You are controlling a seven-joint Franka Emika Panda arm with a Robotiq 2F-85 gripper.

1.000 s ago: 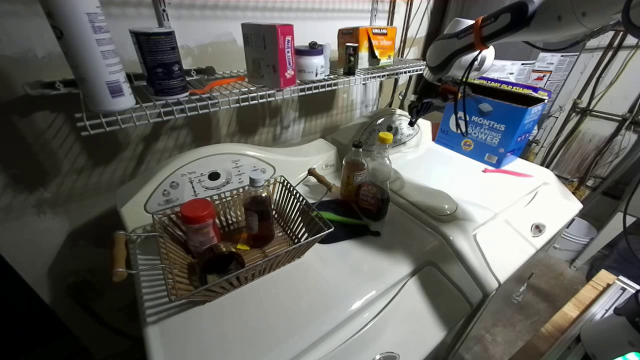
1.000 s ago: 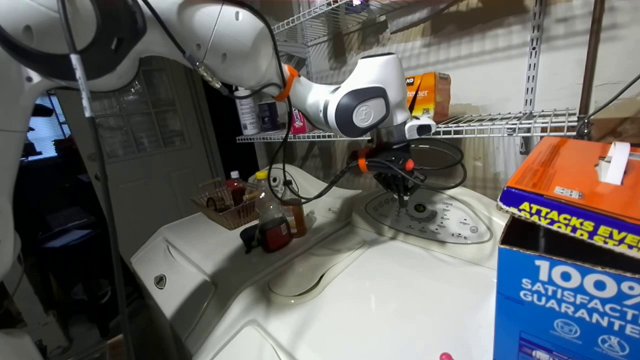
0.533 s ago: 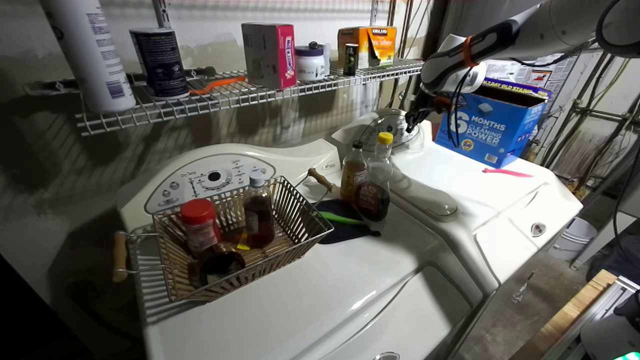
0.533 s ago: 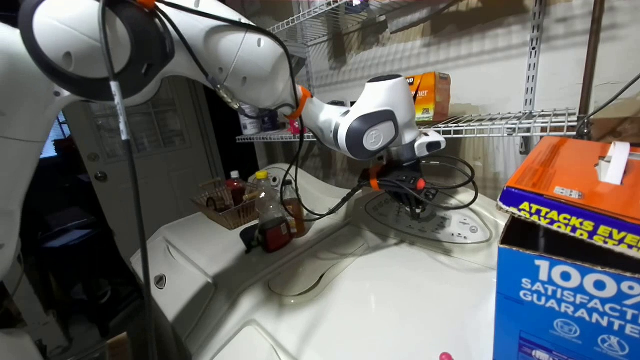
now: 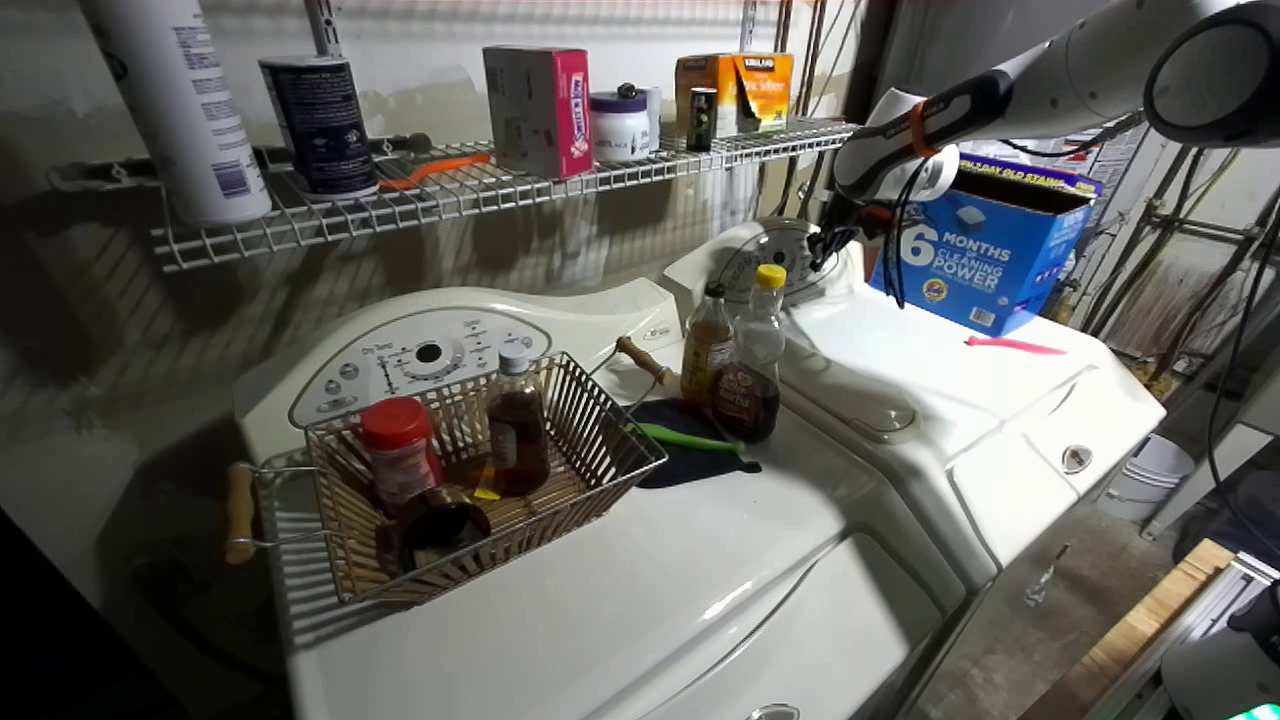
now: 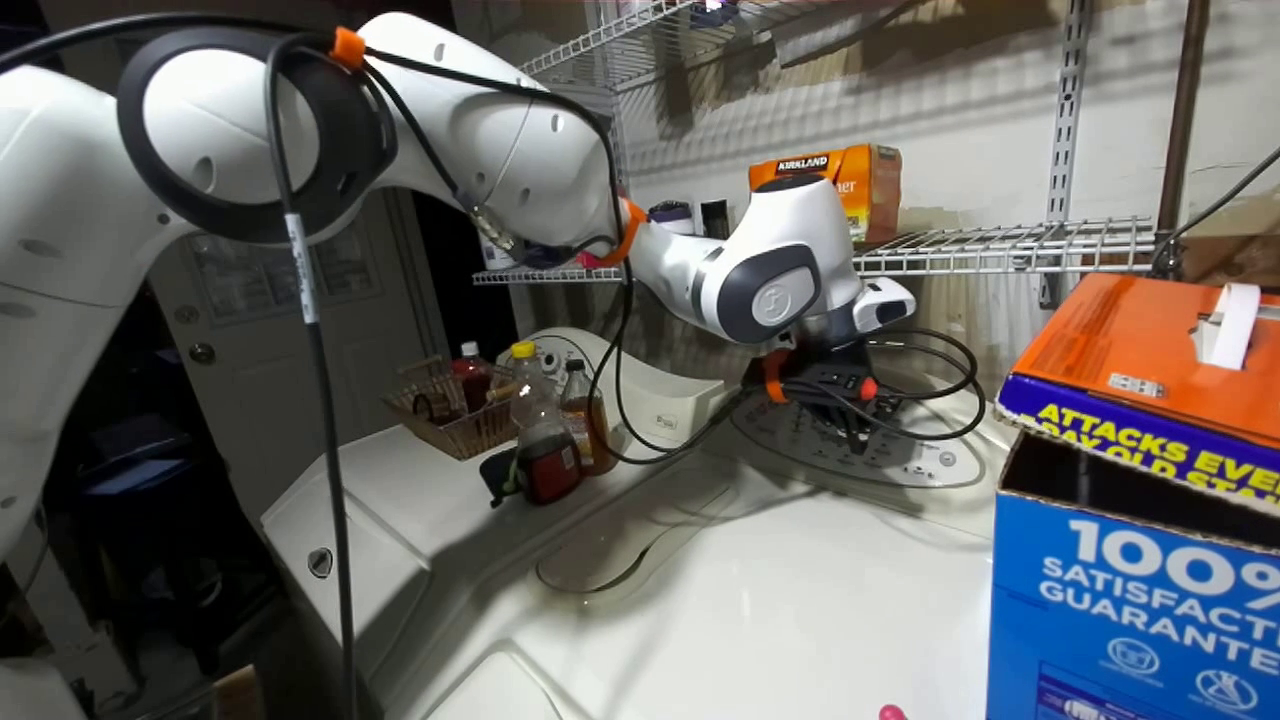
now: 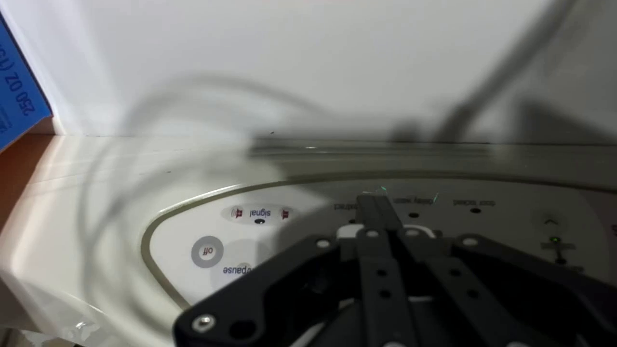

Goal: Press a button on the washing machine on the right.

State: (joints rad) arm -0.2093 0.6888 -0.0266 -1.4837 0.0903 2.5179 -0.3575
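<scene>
The white washing machine point(image 5: 900, 340) with the glossy lid stands at the back right in an exterior view; it also shows in an exterior view point(image 6: 800, 570). Its rounded control console point(image 6: 930, 465) is partly hidden by my gripper. The round dial is hidden behind my gripper in that view. In the wrist view the console panel point(image 7: 308, 195) has upside-down labels, with a grey-ringed off button point(image 7: 207, 251) at left. My gripper point(image 7: 375, 198) is shut and empty, fingers together, over the panel between the extract and delay wash labels. I cannot tell whether the tips point(image 6: 858, 445) touch it.
A blue and orange detergent box point(image 6: 1140, 590) stands beside the console. A wire shelf point(image 5: 440, 195) hangs above. A second white machine point(image 5: 640, 600) carries a wire basket point(image 5: 590, 500) and syrup bottles point(image 5: 748, 385). A pink tool point(image 5: 1015, 345) lies on the washing machine.
My arm has come lower, and the shut gripper has moved down and across the console toward the off-button end. It now covers the dial. The objects have not moved.
</scene>
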